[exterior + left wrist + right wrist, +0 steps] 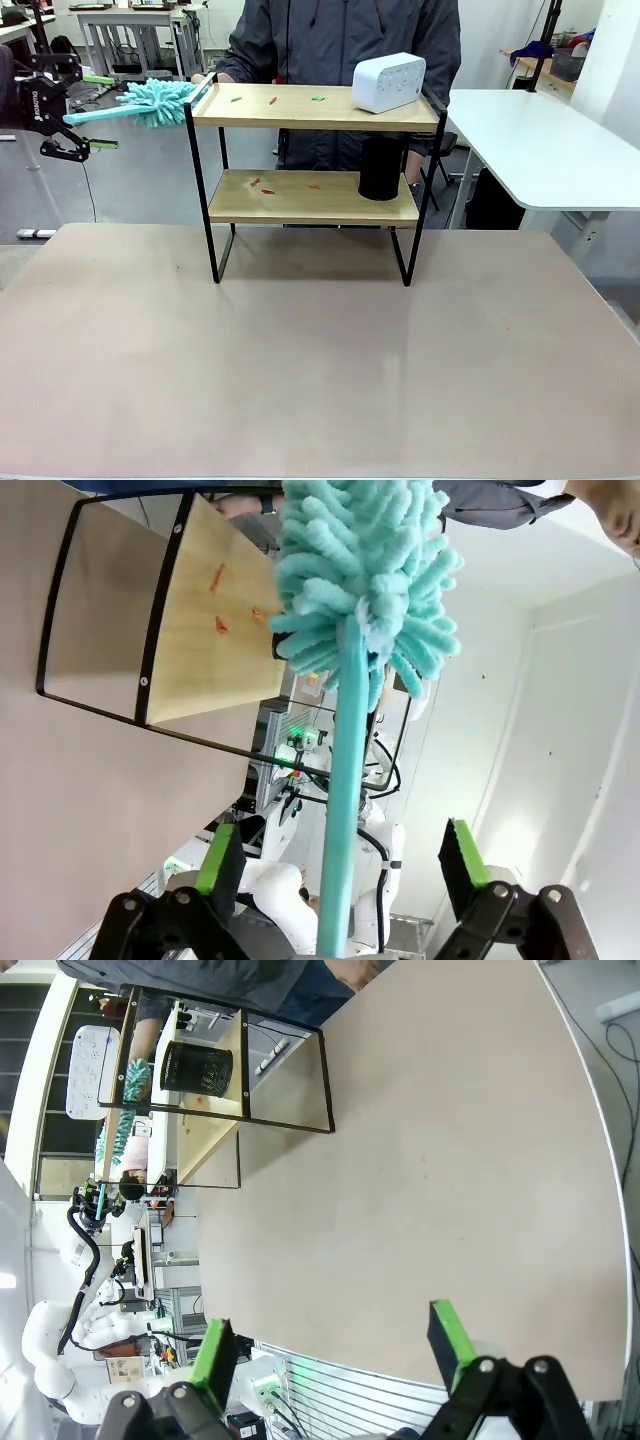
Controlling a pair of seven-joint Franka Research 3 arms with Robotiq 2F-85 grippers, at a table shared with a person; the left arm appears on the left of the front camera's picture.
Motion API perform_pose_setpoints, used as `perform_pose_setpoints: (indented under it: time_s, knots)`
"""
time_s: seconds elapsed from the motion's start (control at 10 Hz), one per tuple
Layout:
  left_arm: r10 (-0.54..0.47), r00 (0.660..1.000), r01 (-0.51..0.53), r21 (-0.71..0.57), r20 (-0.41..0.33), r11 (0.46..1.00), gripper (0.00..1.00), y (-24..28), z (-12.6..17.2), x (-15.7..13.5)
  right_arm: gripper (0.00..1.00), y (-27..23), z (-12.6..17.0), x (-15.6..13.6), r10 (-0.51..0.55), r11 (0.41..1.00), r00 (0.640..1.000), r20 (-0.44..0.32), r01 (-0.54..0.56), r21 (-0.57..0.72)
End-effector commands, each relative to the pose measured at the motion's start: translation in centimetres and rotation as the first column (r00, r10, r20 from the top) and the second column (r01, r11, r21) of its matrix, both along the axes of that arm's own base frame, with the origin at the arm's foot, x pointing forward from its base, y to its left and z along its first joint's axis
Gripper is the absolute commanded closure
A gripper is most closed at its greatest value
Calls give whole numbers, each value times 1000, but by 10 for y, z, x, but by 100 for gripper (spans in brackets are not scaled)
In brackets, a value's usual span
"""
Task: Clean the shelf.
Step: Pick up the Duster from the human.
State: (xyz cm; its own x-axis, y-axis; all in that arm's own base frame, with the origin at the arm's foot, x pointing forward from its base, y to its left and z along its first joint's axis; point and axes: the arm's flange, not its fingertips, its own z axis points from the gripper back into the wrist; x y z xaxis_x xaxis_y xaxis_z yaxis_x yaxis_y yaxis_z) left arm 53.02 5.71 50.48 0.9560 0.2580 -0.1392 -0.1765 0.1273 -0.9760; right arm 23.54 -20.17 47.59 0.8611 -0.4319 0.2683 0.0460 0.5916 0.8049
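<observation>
Left jaws, open astride the handle of the teal duster [155, 102] whose head is at the left rail of the shelf [300, 110], far across the surface [300, 360], should close squarely before sweeping off the scraps [272, 100]; right jaws open, apart.

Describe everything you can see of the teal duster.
The teal chenille duster has a shaggy head and a straight, plastic-looking handle of the same colour. It lies almost level, head by the left end of the black-framed wooden shelf's top board; contact is unclear. Its handle runs between the left gripper's open fingers, clear of both pads.
</observation>
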Motion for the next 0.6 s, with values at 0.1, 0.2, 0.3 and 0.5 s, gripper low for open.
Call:
perform_pose_setpoints:
  time_s: [0.1, 0.2, 0.3, 0.5]
  knots:
    - [5, 1000, -4, -42, 19, 999, 58, -6, 1, -2, 0, 0, 1, 2, 11, 1000, 999, 32, -11, 7]
    - [9, 1000, -7, -43, 27, 999, 100, -6, 1, -2, 0, 0, 1, 2, 11, 1000, 999, 32, -11, 7]
    - [9, 999, -7, -43, 36, 999, 100, -6, 0, -3, 0, 0, 1, 2, 11, 1000, 999, 32, -11, 7]
    - [14, 999, -12, -41, 46, 999, 85, -6, 0, -4, 0, 0, 1, 2, 11, 1000, 999, 32, -11, 7]
